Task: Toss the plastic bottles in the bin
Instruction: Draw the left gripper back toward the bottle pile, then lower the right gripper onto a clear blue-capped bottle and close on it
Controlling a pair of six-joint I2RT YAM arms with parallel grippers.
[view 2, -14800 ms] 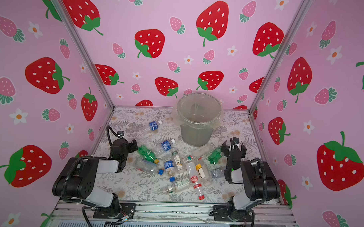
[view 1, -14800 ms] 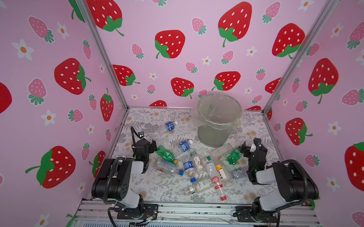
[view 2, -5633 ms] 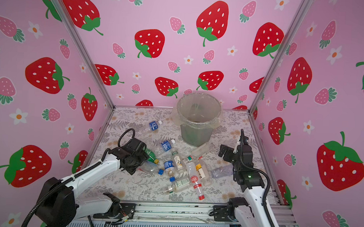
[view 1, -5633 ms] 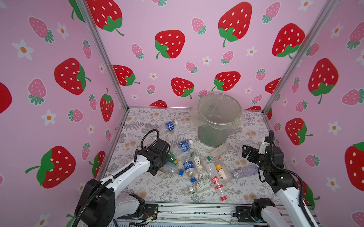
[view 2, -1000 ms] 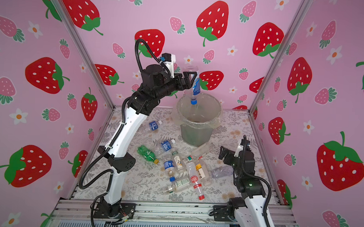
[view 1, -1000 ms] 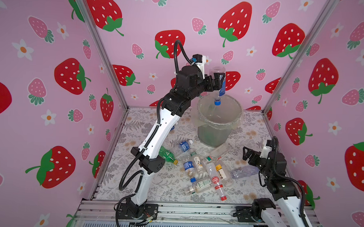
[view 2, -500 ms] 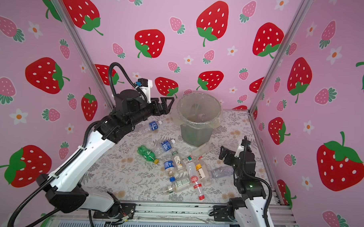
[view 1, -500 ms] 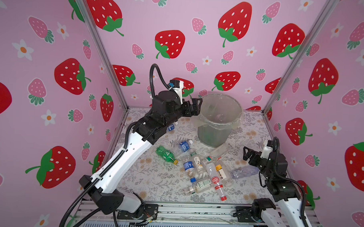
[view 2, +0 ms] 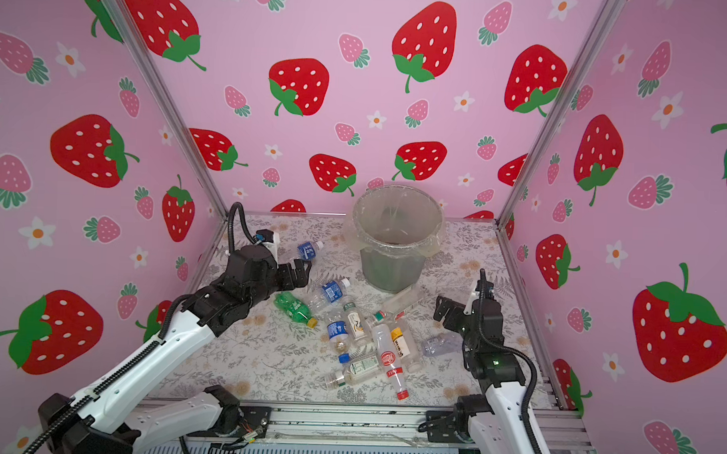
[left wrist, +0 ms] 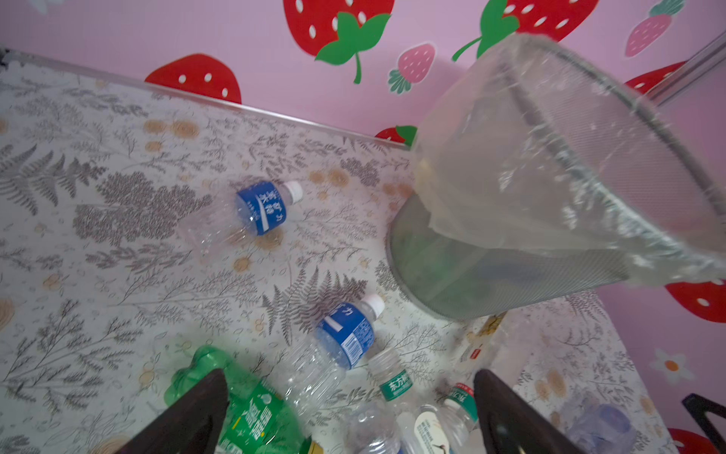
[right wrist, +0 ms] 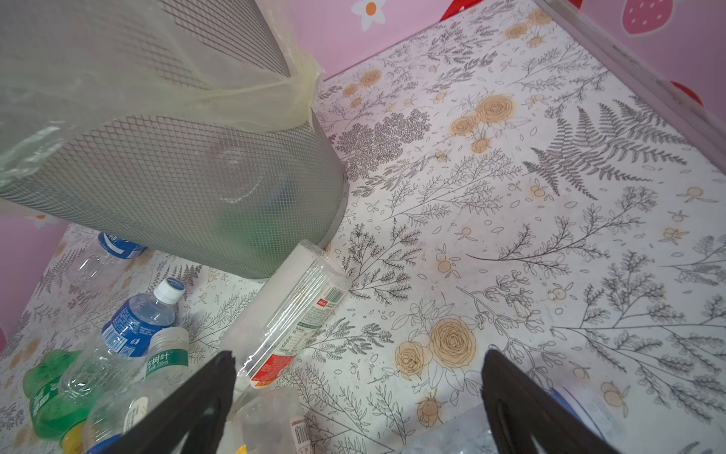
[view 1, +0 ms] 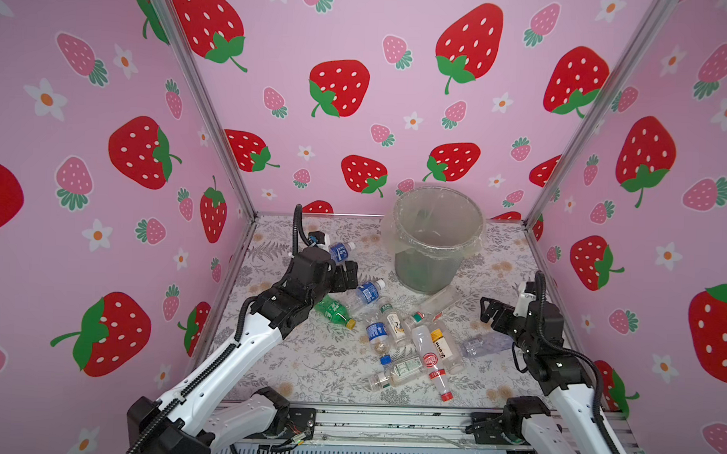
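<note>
Clear plastic bottles [view 1: 422, 340] lie heaped on the floor [view 1: 510, 258] in the lower middle of both top views, just in front of the grey bin [view 1: 427, 272].
Both claws are empty. The left claw [view 1: 344, 277] hangs wide open just above the green bottle [view 1: 332, 311], I think to grab one next. The right claw [view 1: 490, 313], low on the right, is wide open too, near a squashed bottle [view 1: 484, 344]. The bin's top is open so bottles can drop in. Bare floor on the right gives room, but the pink wall [view 1: 644, 246] is close there.
</note>
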